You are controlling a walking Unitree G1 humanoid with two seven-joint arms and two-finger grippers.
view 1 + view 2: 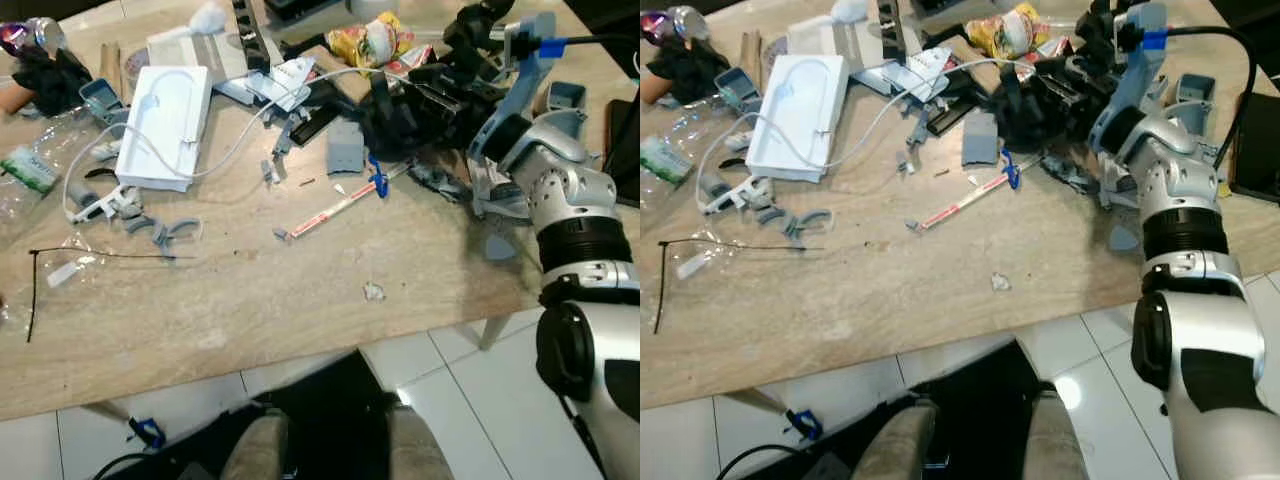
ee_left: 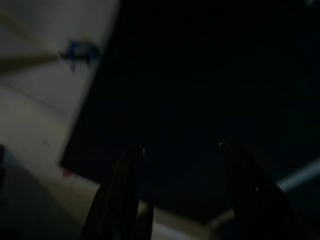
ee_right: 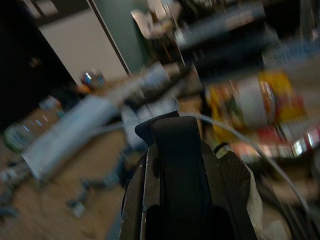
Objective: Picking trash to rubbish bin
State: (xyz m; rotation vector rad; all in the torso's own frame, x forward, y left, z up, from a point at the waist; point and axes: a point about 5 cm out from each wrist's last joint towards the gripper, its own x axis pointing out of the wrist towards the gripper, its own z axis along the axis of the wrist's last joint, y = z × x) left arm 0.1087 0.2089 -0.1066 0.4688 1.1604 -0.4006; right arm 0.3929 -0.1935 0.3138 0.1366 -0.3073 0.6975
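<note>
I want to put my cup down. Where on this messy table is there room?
The near edge of the table is bare, between the black wire and a small crumpled scrap. Farther back it is crowded: the white box, grey clips, and a dark pile by the right gripper.

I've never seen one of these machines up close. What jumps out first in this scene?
The silver right arm reaches over a beige stone-look table, its right pincer shut on something black amid dark clutter at the far side. A white rectangular foam tray with a looping white cable lies far left, and a yellow crumpled snack wrapper sits at the far edge.
</note>
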